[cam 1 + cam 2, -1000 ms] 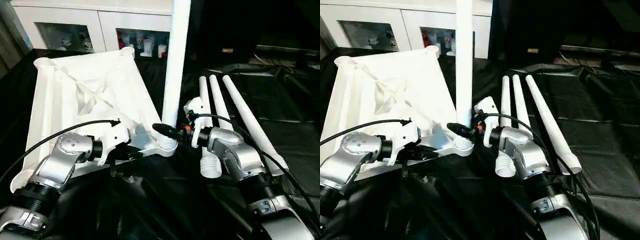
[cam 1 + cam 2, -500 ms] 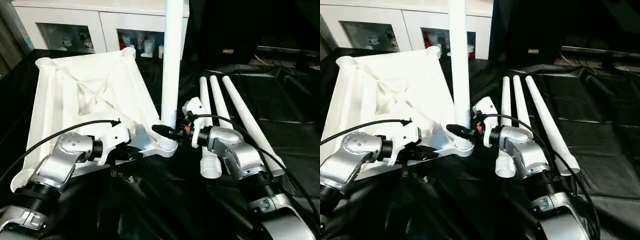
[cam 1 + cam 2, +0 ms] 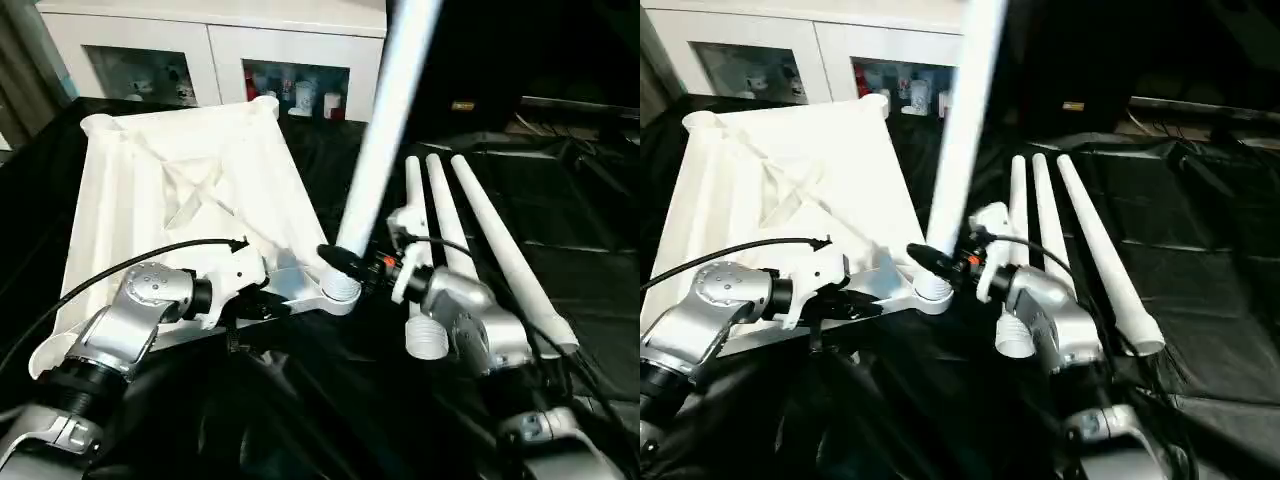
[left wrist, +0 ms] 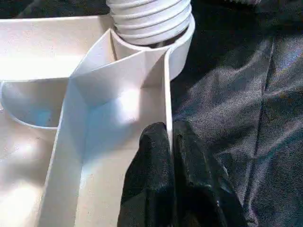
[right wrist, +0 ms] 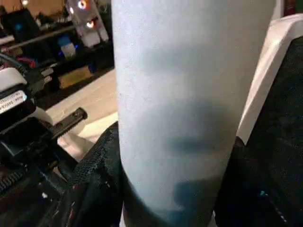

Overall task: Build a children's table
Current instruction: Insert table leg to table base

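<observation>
Left gripper: we found its jaws pinched on the rim of the upturned white plastic rectangular tabletop. Right gripper: jaws half-spread, clasping the long tapered white leg, tilted, its threaded end at the near corner socket. Three spare white legs lay beside, on black cloth.

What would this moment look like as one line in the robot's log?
step: fitting leg | left gripper: shut on tabletop rim | right gripper: grips tilted leg at corner socket | spare legs: three on cloth
</observation>
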Tool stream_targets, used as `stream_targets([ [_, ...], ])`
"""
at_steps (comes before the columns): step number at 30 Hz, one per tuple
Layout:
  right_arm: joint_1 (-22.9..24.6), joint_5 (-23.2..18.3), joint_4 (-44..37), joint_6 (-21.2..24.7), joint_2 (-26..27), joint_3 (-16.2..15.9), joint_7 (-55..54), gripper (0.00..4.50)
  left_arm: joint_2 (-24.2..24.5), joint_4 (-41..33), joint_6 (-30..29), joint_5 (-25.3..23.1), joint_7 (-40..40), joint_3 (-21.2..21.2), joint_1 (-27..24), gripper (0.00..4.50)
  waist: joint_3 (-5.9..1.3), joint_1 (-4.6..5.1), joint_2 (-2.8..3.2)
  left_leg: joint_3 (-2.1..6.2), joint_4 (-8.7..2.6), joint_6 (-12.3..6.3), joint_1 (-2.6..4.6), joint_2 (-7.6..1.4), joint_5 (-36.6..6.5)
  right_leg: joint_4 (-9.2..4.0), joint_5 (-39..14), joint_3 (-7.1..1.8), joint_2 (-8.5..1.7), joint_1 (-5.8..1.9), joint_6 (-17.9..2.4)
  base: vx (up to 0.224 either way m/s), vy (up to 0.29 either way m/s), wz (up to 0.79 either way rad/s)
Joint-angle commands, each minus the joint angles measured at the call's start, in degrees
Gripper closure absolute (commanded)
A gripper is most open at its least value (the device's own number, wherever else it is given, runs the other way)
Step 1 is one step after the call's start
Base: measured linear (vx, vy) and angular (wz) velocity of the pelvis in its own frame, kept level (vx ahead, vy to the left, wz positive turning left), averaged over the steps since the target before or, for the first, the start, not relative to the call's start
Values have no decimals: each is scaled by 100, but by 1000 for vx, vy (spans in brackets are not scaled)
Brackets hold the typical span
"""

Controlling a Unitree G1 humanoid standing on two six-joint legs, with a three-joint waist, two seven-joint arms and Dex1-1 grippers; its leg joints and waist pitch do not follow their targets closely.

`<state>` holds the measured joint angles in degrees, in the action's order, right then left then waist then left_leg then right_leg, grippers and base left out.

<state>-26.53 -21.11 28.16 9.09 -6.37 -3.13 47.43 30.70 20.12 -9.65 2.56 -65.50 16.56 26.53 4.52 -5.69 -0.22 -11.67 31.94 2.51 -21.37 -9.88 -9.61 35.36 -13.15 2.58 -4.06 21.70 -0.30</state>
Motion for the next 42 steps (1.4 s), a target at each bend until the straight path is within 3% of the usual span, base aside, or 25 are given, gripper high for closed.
stream_targets([
  [1,367,203,550,-72,-140,183,-323,258,117,241,-46,-216,24,19,-28,450,-287,-11,92,209,-411,60,132,-398,-1553,-466,-946,-306,-512,-117,-1348,0,0,0],
  [4,451,218,566,-363,-98,229,-338,258,115,277,-15,-226,61,20,0,450,-287,-29,128,220,-419,85,131,-401,-1589,-464,-917,-304,-509,-115,-1330,0,0,0],
  [6,500,273,576,-561,-98,217,-327,258,112,300,4,-224,82,24,19,450,-281,-23,116,218,-424,84,128,-399,-1616,-464,-889,-301,-501,-114,-1329,0,0,0],
  [11,605,291,612,-903,-73,272,-309,259,90,359,54,-218,126,22,51,450,-250,-38,119,230,-442,105,147,-409,-1882,-532,-1454,-323,-533,-87,-1245,0,0,0],
  [16,678,316,677,-1179,-83,210,-268,259,82,425,96,-222,133,39,94,450,-249,-53,135,233,-456,102,139,-414,-1853,-511,-1250,-316,-509,-82,-1255,0,0,0],
  [18,669,363,697,-1202,-105,155,-258,259,78,440,106,-225,136,44,102,450,-240,-52,116,228,-459,95,137,-411,-1889,-518,-1308,-318,-511,-81,-1256,0,0,0],
  [22,530,812,697,-1169,-320,-345,-98,259,108,407,134,-216,119,75,79,450,-213,-53,96,243,-475,108,133,-412,-1941,-556,-1750,-325,-533,-74,-1133,0,0,0],
  [25,396,926,760,-1093,-378,-502,6,259,105,375,133,-203,107,92,57,450,-203,-44,63,249,-480,93,132,-416,-1984,-580,-2014,-338,-545,-65,-1052,0,0,0],
  [37,-147,1215,1263,-917,-509,-994,517,259,85,232,117,-174,8,183,-25,450,-141,24,11,265,-509,83,121,-421,-2137,-622,-2443,-346,-553,-19,-961,0,0,0],
  [42,-221,1256,1319,-906,-538,-1106,716,259,102,177,124,-186,-64,238,-27,450,-108,44,5,280,-519,109,162,-423,-2377,-674,-2871,-363,-569,29,-856,0,0,0],
])
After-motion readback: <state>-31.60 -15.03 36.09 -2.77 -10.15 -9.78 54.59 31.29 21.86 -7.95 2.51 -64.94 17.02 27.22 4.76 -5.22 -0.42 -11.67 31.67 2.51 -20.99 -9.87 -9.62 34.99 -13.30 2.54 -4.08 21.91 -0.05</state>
